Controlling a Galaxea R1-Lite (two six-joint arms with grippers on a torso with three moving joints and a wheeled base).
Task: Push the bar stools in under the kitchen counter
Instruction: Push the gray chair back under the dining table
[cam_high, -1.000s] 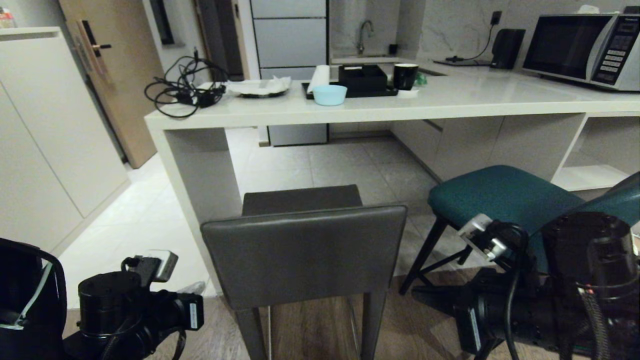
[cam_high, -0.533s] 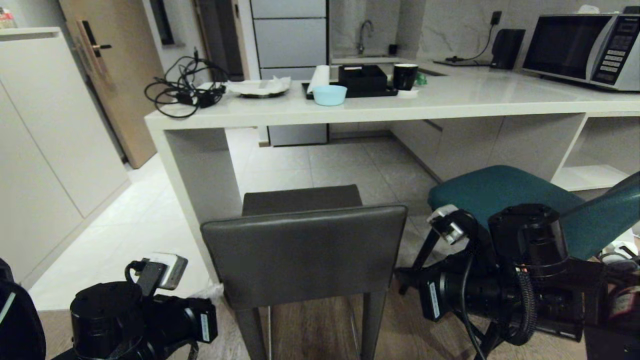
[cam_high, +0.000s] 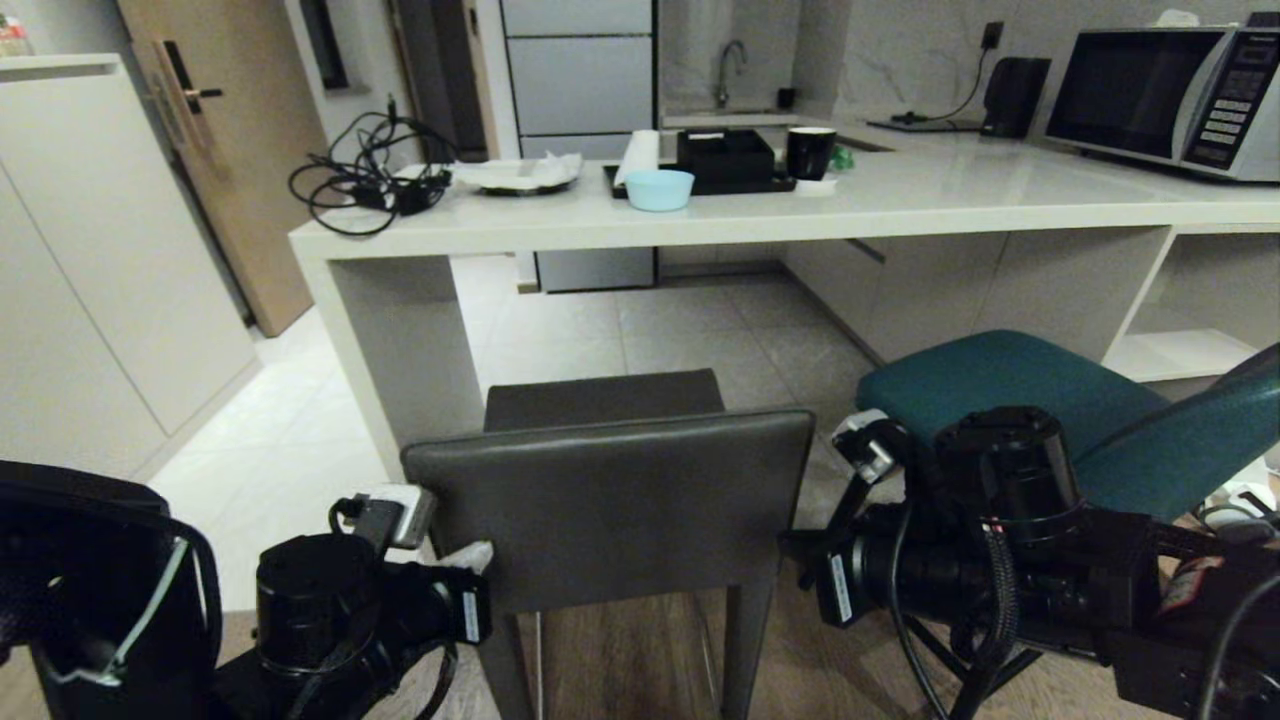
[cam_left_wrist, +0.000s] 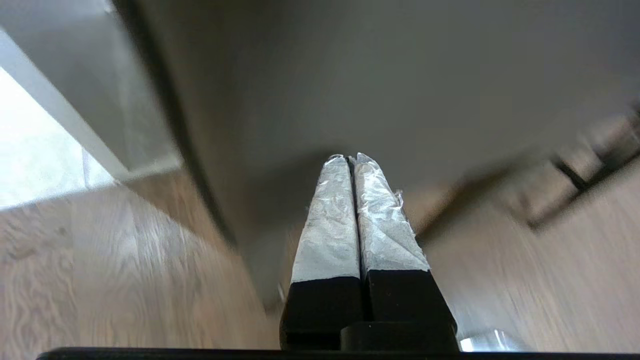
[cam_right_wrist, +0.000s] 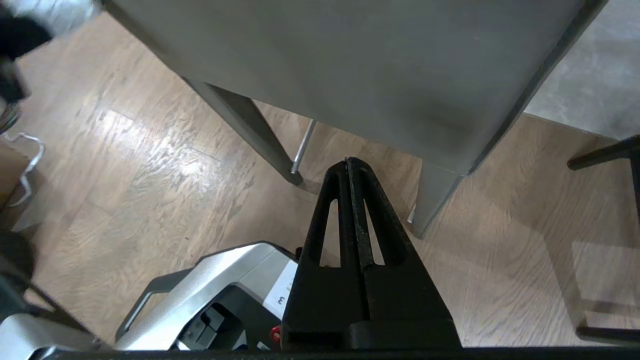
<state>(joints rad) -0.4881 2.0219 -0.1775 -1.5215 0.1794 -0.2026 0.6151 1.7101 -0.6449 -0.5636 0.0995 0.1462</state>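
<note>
Nearest us, our left hand (cam_left_wrist: 350, 160) is pressed together with its wrapped tips at the back of the grey stool's backrest (cam_high: 610, 505), and our right hand (cam_right_wrist: 351, 162) — also pressed together, holding nothing — sits low by that backrest's other edge. The grey stool (cam_high: 600, 400) stands just outside the counter's (cam_high: 760, 215) end panel, seat not yet under the slab; the teal stool (cam_high: 1010, 385) stands beside it, angled. We judge the grey stool rigid and fairly heavy, likely to tip if pushed high — better to press flat on the backrest's lower edge, both sides evenly.
</note>
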